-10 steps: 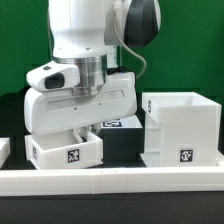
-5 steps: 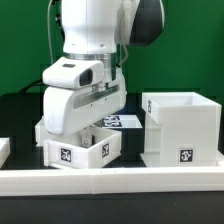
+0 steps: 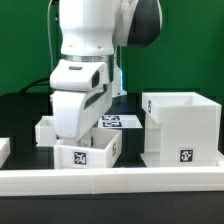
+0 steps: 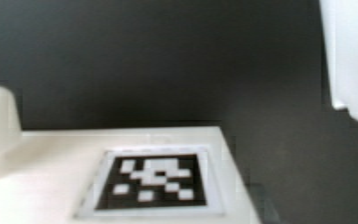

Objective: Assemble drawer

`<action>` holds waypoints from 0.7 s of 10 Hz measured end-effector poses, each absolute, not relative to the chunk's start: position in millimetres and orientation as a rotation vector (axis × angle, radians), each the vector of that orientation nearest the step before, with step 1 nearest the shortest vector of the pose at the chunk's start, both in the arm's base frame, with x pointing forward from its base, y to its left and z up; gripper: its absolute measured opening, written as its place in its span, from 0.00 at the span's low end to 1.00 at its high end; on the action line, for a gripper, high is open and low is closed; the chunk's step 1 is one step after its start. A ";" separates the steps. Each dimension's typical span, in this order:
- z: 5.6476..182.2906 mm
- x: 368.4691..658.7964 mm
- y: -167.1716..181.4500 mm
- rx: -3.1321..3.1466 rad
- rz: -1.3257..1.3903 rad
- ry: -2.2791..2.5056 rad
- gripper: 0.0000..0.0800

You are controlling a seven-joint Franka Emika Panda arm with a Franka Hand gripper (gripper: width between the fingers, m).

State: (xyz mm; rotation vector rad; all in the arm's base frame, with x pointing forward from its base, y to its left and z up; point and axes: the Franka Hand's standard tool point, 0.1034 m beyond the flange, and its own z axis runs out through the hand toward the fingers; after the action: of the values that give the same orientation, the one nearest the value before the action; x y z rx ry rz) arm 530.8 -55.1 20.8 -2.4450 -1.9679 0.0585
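The tray [image 3: 88, 153] lies directly under the gripper [image 3: 82, 130] (jaws hidden, so their grip cannot be told), just beside the casing [image 3: 180, 128]; its black-and-white square tag [image 4: 158, 182] faces the exterior camera.

A black counter [image 3: 20, 112] lies under the end effector [image 3: 84, 130] and spreads out to both sides of it; in the wrist view it shows as a plain dark surface [image 4: 158, 60]. A long low white rail [image 3: 150, 180] runs across the counter in front of the end effector. The marker board [image 3: 118, 122] lies flat just behind it, toward the exterior view's right. A green backdrop [image 3: 190, 50] stands well behind. A small white piece [image 3: 3, 150], cut off by the frame edge, sits well off toward the exterior view's left.
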 end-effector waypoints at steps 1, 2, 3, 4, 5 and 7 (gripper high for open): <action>20.4 529.9 -52.1 -2.362 0.077 -2.067 0.05; 20.3 529.3 -51.6 -2.303 0.090 -2.128 0.05; 19.9 528.8 -53.2 -2.267 0.093 -2.165 0.05; 19.4 528.5 -53.4 -2.277 0.094 -2.154 0.05; 18.0 528.3 -53.2 -2.274 0.092 -2.159 0.05; 12.0 527.3 -44.8 -2.268 0.091 -2.158 0.05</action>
State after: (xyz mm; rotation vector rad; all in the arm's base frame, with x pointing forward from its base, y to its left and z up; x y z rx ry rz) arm 527.3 -44.8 12.0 -2.2679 -2.1582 0.0913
